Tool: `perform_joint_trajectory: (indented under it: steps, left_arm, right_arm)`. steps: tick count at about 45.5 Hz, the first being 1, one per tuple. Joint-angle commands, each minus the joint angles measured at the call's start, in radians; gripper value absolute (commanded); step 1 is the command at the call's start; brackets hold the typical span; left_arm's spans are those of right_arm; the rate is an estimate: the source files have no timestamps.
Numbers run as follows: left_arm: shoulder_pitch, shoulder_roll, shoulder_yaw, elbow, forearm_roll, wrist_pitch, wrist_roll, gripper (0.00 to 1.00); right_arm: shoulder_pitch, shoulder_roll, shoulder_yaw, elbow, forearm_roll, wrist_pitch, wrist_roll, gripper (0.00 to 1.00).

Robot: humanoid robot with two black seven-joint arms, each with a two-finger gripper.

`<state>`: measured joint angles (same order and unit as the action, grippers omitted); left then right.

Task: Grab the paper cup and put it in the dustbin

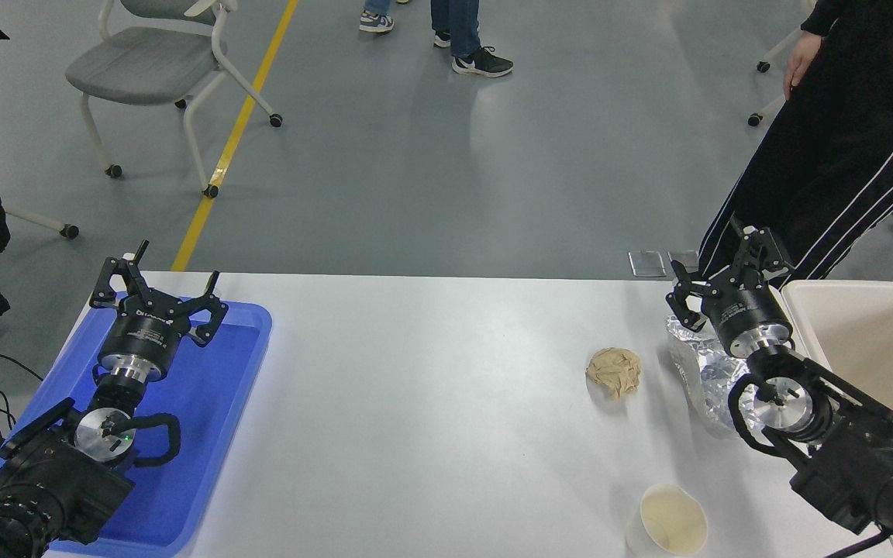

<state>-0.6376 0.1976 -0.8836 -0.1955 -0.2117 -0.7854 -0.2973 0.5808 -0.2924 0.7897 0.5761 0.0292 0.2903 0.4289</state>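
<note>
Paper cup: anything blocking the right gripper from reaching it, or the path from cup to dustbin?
Nothing visible blocks either. The paper cup stands alone on the near table edge. The right gripper hovers over foil, beside the dustbin.

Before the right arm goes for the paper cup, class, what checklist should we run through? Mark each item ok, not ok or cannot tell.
1. Paper cup upright, mouth open upward, at the table's near edge: ok.
2. Right gripper open and holding nothing: ok.
3. Right gripper near the cup: not ok; it is at the far edge, above the foil.
4. Space around the cup: ok; the paper ball lies apart from it.
5. Dustbin open at the right, nothing over its mouth: ok.
6. Left gripper parked over the blue tray, out of the way: ok.
</note>
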Motion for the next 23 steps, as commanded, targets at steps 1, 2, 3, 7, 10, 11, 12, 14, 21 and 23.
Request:
perform_joint_trajectory:
  steps: [1, 2, 3, 7, 10, 11, 12, 14, 21, 23]
  left_arm:
    - [0.001, 0.0, 0.0, -0.002, 0.002, 0.0, 0.003, 1.0]
    - [-0.002, 0.0, 0.002, 0.001, 0.002, 0.0, 0.003, 1.0]
    - [-0.001, -0.001, 0.002, -0.002, 0.002, 0.0, 0.003, 1.0]
    - [0.0, 0.0, 0.0, 0.001, 0.0, 0.0, 0.001, 1.0]
    - [0.0, 0.0, 0.0, 0.001, 0.0, 0.0, 0.001, 1.0]
    - [0.0, 0.0, 0.0, 0.001, 0.0, 0.0, 0.001, 1.0]
    - [0.0, 0.0, 0.0, 0.001, 0.0, 0.0, 0.001, 1.0]
    - [0.0, 0.0, 0.0, 0.001, 0.0, 0.0, 0.001, 1.0]
    - [0.0, 0.0, 0.0, -0.002, 0.0, 0.0, 0.001, 1.0]
    - [0.0, 0.0, 0.0, 0.001, 0.0, 0.0, 0.001, 1.0]
  right_arm:
    - [0.001, -0.005, 0.0, 0.001, 0.0, -0.005, 0.001, 1.0]
    - [0.001, -0.005, 0.0, 0.001, 0.0, -0.005, 0.001, 1.0]
    - [0.001, -0.005, -0.001, 0.001, 0.0, -0.005, 0.001, 1.0]
    - [0.004, -0.005, -0.001, 0.005, 0.0, -0.005, 0.001, 1.0]
    - [0.01, -0.004, -0.007, 0.008, 0.0, -0.005, -0.002, 1.0]
    - [0.013, -0.004, -0.01, 0.01, 0.0, -0.006, -0.005, 1.0]
    - [0.016, -0.002, -0.012, 0.01, -0.002, -0.008, -0.01, 1.0]
    - [0.022, -0.001, -0.018, 0.011, -0.009, -0.008, -0.012, 1.0]
    - [0.092, -0.014, -0.142, 0.031, -0.047, -0.005, -0.012, 1.0]
    - [0.132, -0.034, -0.203, 0.031, -0.06, -0.005, -0.012, 1.0]
